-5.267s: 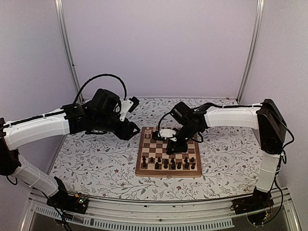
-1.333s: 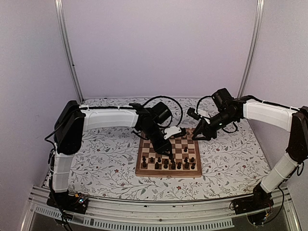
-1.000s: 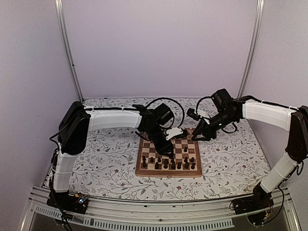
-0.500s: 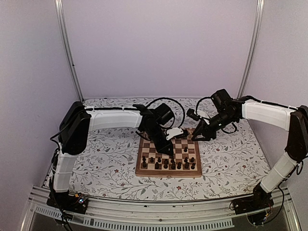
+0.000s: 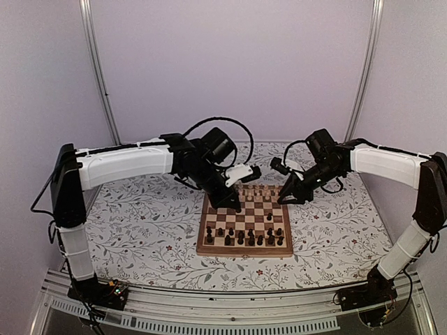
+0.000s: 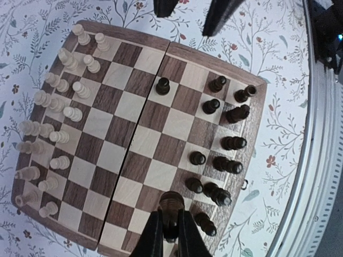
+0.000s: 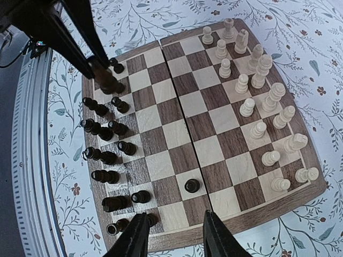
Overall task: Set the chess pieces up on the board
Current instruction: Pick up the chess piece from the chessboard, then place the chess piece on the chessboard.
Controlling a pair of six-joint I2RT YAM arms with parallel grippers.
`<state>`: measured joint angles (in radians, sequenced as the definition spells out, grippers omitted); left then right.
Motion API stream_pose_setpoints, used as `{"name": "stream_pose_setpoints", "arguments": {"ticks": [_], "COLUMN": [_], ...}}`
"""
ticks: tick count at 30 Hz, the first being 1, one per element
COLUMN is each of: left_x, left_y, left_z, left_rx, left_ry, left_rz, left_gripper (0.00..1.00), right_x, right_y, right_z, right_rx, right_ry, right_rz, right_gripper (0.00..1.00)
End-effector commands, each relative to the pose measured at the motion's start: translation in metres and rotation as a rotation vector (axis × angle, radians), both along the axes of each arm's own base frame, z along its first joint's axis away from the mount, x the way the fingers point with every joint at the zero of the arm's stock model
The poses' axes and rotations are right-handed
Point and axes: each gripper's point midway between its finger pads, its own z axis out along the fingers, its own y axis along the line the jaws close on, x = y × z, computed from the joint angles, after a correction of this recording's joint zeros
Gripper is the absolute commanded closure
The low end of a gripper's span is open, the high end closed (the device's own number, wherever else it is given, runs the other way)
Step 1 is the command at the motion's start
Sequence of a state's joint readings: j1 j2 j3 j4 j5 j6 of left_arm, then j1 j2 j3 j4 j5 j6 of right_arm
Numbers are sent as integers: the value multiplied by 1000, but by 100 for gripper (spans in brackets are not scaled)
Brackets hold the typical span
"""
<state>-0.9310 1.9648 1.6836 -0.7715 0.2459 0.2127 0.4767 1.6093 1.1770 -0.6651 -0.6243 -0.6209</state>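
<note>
Your left gripper (image 6: 170, 220) is clamped shut on a dark piece (image 6: 170, 203), one finger pressed to each side of it. It holds the piece over the board (image 6: 260, 101), a little left of the middle and on the dark half, just past the centre seam. Its base touches no square. From the right wrist you see the same piece (image 7: 107, 79) pinched between the two black fingers, beside a dark corner piece. Your right gripper (image 7: 174, 235) has its jaws apart with nothing between them, and it hangs just off the right rim of the board (image 7: 317, 187). The pale pieces (image 6: 64, 112) stand in two rows along the far side. The dark pieces (image 6: 231, 142) crowd the two rows at the near side, several touching or overlapping in view. One dark pawn (image 6: 162, 85) stands alone further in, near the right edge, well apart from its row; it lies just ahead of your right fingers (image 7: 192, 186). The board sits on the floral table (image 5: 140, 223), between both arms
</note>
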Motion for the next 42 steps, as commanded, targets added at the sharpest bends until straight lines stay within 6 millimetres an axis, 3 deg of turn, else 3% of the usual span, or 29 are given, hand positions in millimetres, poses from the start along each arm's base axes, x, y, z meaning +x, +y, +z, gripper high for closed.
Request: {"name": "stream_pose_setpoints", "arguments": {"ticks": [1,5,10,18,25,42], "left_x": [-20,-40,-51,-57,-57,-57], "left_y": [29,43,52,60,55,52], "left_z": [-1,-7,-14,-42,-43,-66], "left_rx": [43,45,20,63,41,100], "left_ry": [33,50,36,32,29,35], "left_rz": [55,71,96,130,149,155], "left_gripper": [92,91,91,91,90,90], "right_x": [7,10,19,26,26,24], "right_y": [3,0,-10,-23,-25,-24], "right_z": [9,7,2,-3,6,5], "right_rx": [14,-7,-34,-38,-23,-17], "right_ry": [-17,-36,-89,-141,-162,-156], "right_rz": [-6,-12,-28,-66,-75,-69], "right_gripper": [64,64,64,64,64,64]}}
